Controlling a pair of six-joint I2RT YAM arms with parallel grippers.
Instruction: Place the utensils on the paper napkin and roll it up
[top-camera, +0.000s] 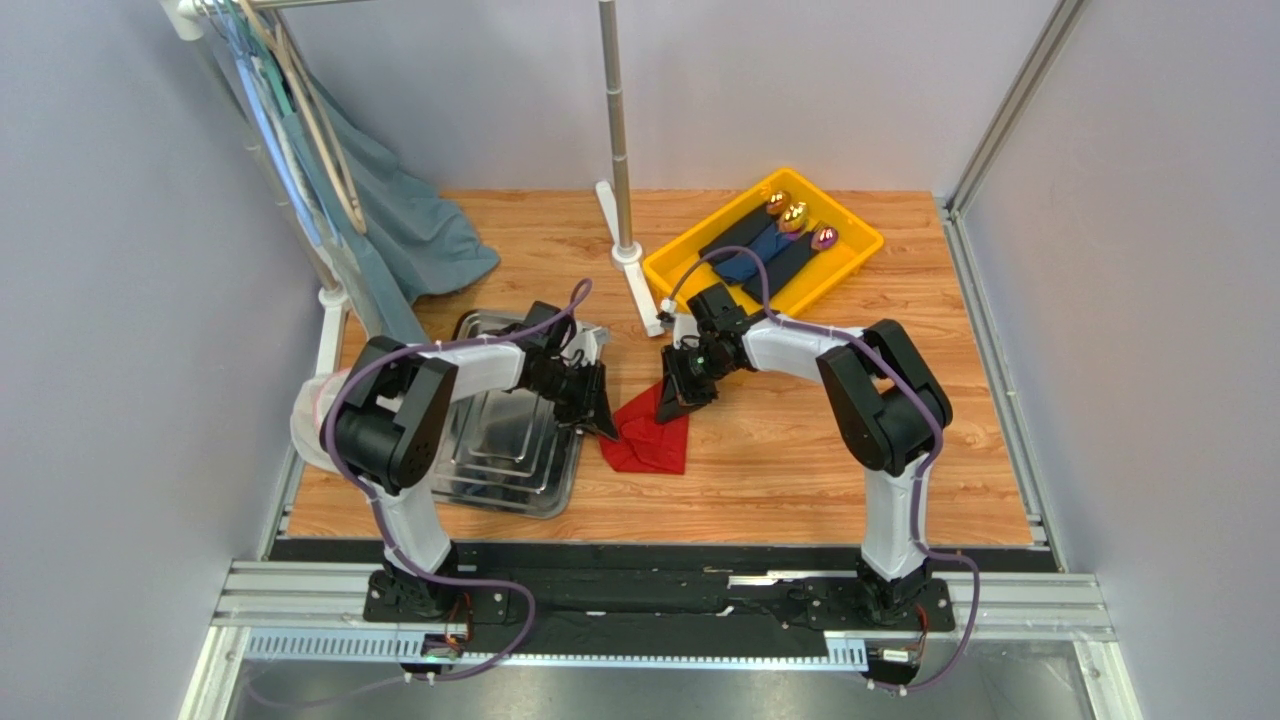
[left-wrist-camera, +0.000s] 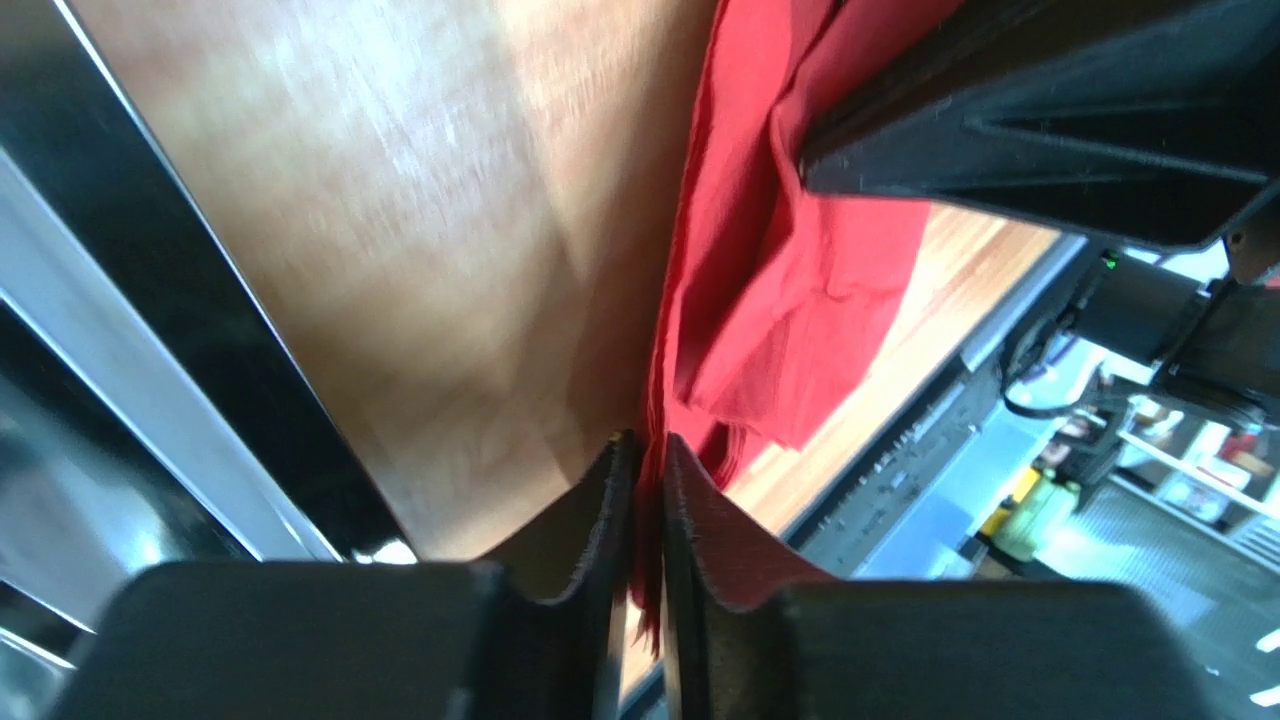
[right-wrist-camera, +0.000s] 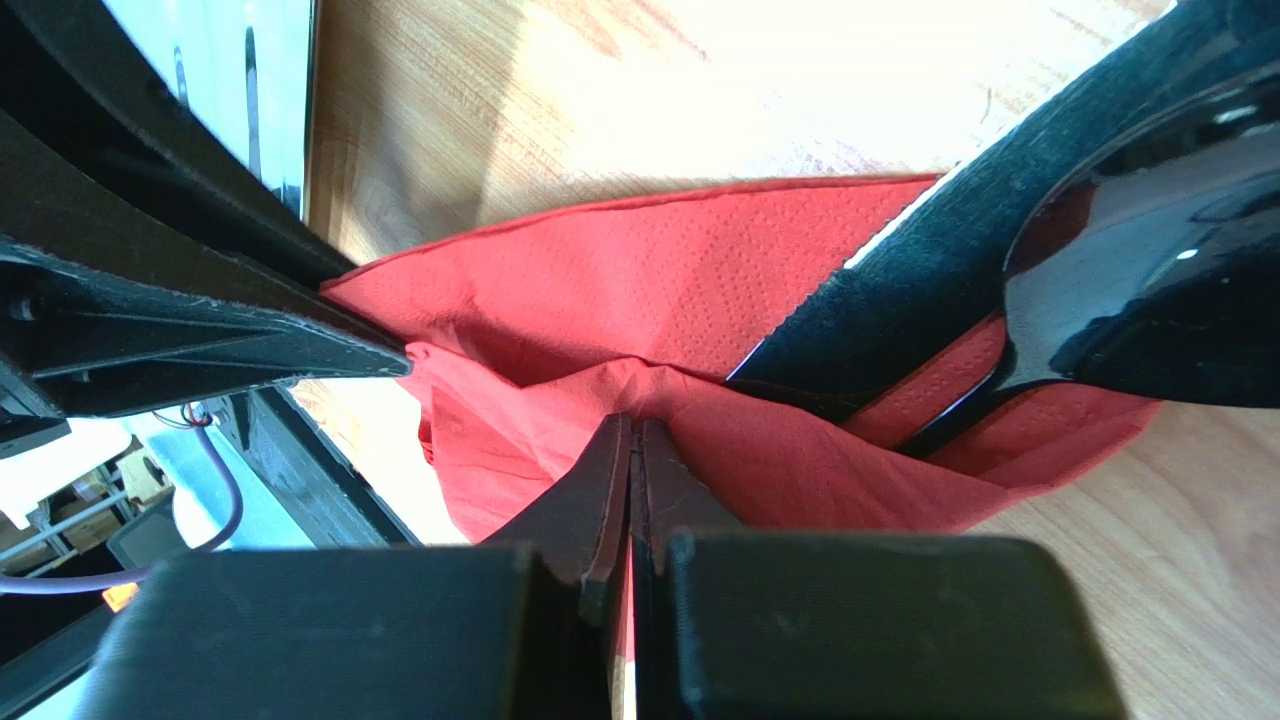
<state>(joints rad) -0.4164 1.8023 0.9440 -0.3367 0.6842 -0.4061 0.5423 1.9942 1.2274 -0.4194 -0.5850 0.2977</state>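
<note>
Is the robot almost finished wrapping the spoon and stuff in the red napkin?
About halfway, I'd say. Done: the black utensils already lie on the red napkin. In hand: the left gripper and the right gripper each pinch a fold of the napkin. Left to do: rolling it up. It looks only loosely folded and crumpled, not a roll yet.

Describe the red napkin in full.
The napkin is thin, bright red paper with a fine dotted embossing, rumpled and partly folded over itself. It lies on the wooden table beside the steel tray. The left fingers pinch one edge, the right fingers a fold. Black utensils lie on it, partly covered.
</note>
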